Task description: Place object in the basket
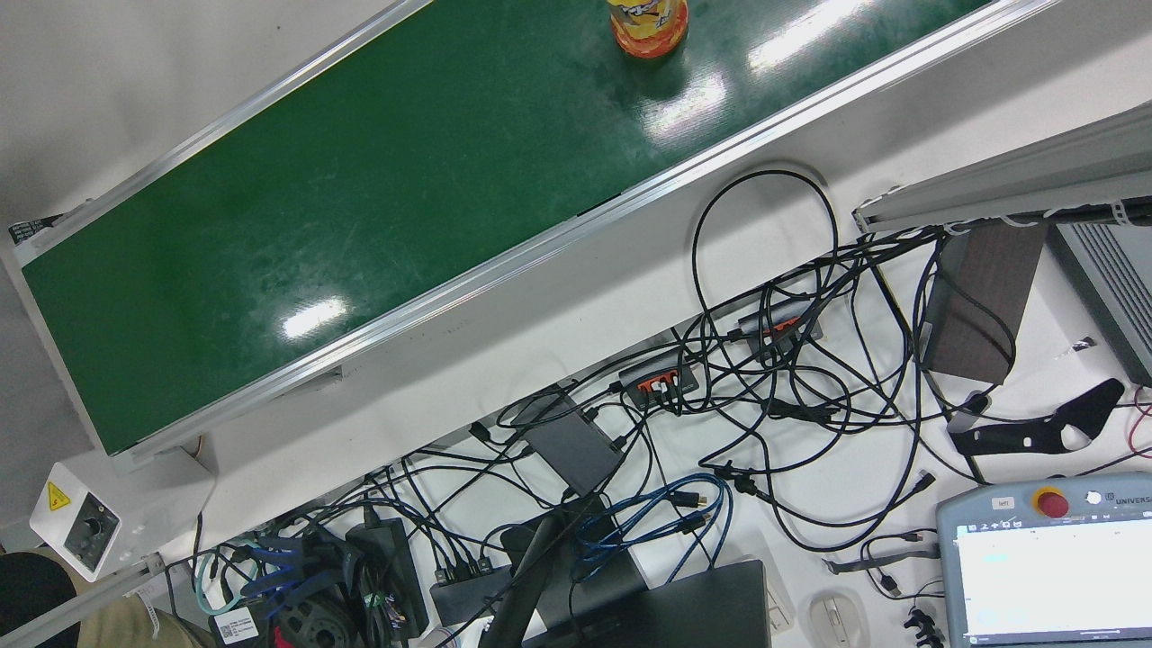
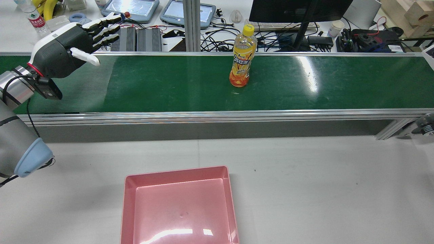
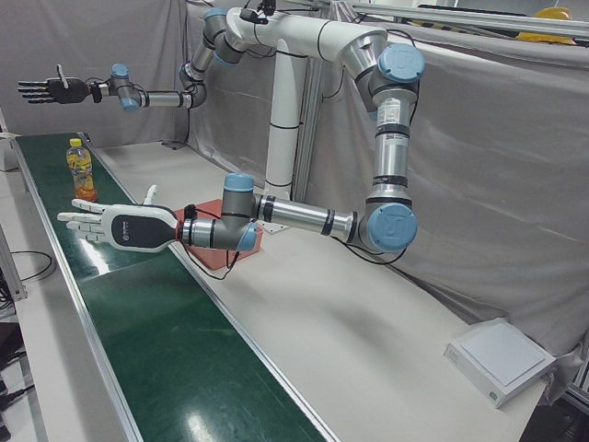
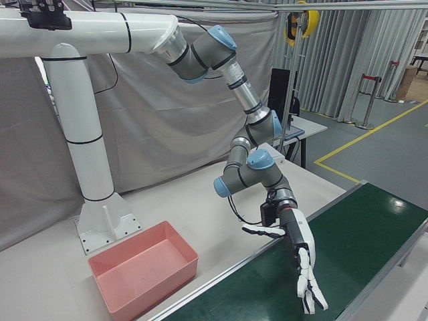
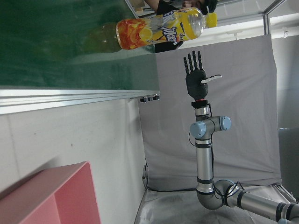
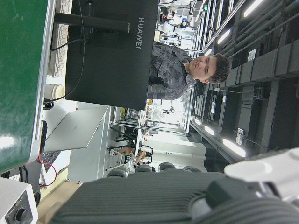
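The orange drink bottle (image 2: 242, 57) stood upright mid-belt on the green conveyor (image 2: 169, 84), probably full, heavyish and slick, best gripped around its labelled middle, while the left robot hand (image 2: 73, 45) hovered with fingers spread, empty.

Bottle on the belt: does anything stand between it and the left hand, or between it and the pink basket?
Nothing visible. Bare green belt separates the open left hand from the upright bottle; only the belt's rail and bare table lie before the basket.
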`<state>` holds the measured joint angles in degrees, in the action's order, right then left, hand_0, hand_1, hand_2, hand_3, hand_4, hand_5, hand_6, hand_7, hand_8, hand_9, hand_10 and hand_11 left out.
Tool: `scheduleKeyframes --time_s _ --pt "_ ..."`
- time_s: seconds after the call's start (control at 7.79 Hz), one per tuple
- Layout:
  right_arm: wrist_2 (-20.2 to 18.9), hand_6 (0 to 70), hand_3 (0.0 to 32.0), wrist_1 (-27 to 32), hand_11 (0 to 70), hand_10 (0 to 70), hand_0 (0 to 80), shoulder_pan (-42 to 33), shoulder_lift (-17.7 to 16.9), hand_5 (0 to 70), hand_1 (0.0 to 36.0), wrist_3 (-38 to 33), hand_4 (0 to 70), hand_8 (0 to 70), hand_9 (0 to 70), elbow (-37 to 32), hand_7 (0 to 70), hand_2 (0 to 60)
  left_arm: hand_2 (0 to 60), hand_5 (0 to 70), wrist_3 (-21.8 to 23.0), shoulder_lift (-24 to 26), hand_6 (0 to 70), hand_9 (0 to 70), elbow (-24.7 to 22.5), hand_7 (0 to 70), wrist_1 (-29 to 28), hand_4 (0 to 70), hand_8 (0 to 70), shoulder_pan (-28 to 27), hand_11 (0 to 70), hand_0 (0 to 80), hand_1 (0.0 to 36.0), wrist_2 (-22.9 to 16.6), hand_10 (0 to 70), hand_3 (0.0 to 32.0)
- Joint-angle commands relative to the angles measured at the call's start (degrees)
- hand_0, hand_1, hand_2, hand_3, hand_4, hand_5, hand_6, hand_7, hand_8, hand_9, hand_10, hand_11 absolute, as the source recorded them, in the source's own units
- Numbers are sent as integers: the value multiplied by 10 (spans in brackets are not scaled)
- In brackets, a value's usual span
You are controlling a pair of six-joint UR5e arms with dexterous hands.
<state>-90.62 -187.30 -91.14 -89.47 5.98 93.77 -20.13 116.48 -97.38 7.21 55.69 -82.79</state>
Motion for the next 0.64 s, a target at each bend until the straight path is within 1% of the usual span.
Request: scheduleKeyframes --time_s 0.0,0.39,0.51 --pt "0 0 0 0 0 0 0 0 0 0 0 -1 0 0 0 1 0 0 0 115 1 -1 4 74 1 0 0 155 67 -1 107 531 82 1 64 2" --pt "0 0 0 0 0 0 0 0 0 0 0 -1 0 0 0 3 0 0 0 110 2 -1 4 72 0 1 0 157 66 0 105 531 76 2 64 2" --pt "0 0 0 0 0 0 0 0 0 0 0 -1 0 0 0 3 0 0 0 101 3 0 2 71 -1 0 0 159 64 0 107 535 92 1 65 8"
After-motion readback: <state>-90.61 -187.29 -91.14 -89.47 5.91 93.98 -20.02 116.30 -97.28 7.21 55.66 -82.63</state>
